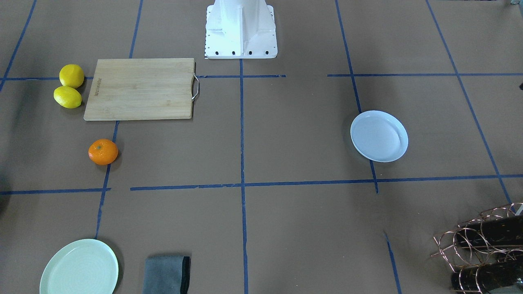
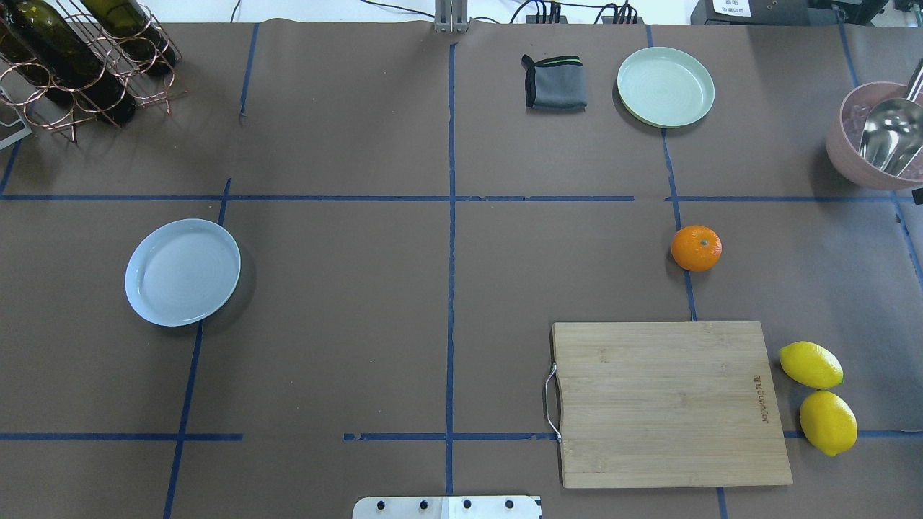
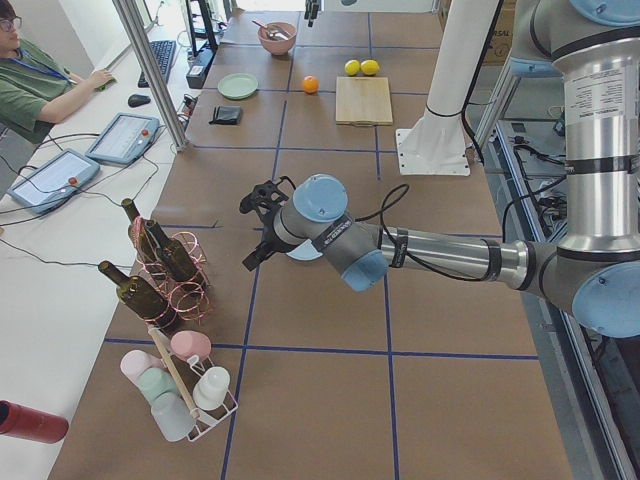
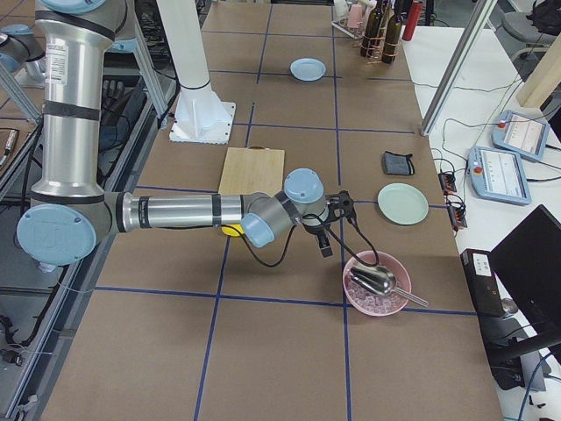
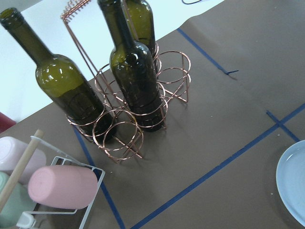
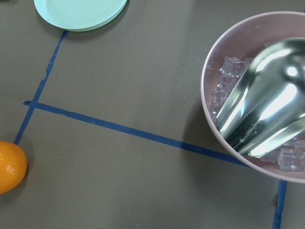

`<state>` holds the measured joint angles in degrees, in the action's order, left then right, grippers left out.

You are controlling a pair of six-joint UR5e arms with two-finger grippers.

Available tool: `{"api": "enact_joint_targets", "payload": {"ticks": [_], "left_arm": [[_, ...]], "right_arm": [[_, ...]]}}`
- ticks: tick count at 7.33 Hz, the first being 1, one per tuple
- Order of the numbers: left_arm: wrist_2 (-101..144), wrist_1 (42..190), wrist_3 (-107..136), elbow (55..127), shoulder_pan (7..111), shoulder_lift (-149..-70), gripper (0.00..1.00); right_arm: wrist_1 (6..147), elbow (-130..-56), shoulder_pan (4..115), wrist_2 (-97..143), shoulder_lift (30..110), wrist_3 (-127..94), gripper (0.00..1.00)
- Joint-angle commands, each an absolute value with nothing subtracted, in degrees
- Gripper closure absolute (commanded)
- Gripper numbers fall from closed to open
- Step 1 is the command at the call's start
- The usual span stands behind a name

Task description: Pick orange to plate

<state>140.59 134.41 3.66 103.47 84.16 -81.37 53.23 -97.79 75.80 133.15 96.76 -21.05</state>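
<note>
Near the right gripper (image 4: 333, 224) sits the orange (image 2: 696, 248), on the right side of the table (image 2: 360, 324), so the right arm is closer. I can tell its fingers are spread, not pressed together. Far off on the left side waits the plate (image 2: 182, 272).

— What colours show?
— Brown paper (image 2: 346, 303) crossed by blue tape lines (image 2: 451, 288). The orange (image 2: 696, 248) is bright orange with a green stem dot; 2 lemons (image 2: 811, 365) are yellow.
— Plates?
— The plate (image 2: 182, 272) is glossy white, faintly blue; the ringed plate (image 2: 665, 86) pale mint. Pink bowl (image 2: 847, 155), silver scoop (image 2: 890, 137), grey cloth (image 2: 555, 90).
</note>
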Motion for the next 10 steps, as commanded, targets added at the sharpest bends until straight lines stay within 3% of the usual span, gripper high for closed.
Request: {"api": "enact_joint_targets", "payload": {"ticks": [1,2,3,4,8,10], "left_arm": [[137.5,136.5,16.7,102.8,78.3,-79.4,0.0],[131.6,136.5,24.5,102.9,75.1,-79.3,0.08],[127.8,137.2,33.5,102.8,70.8,-79.3,0.26],[123.7,140.7,41.6,102.6,66.1,-79.2,0.33],[107.2,144.5,60.7,97.7,48.4,-82.4,0.33],[103.5,144.8,63.8,94.3,44.4,-85.5,0.47]], "right_arm": [[50.9,-97.6,75.3,133.3,97.5,-21.5,0.0],[50.8,-97.7,75.4,133.2,97.7,-21.5,0.0],[50.8,-97.7,75.4,133.2,97.9,-21.4,0.0],[50.7,-97.8,75.4,133.2,98.3,-21.4,0.0],[50.7,-97.8,75.4,133.2,98.9,-21.3,0.0],[50.7,-97.8,75.4,133.1,99.0,-21.2,0.0]]}}
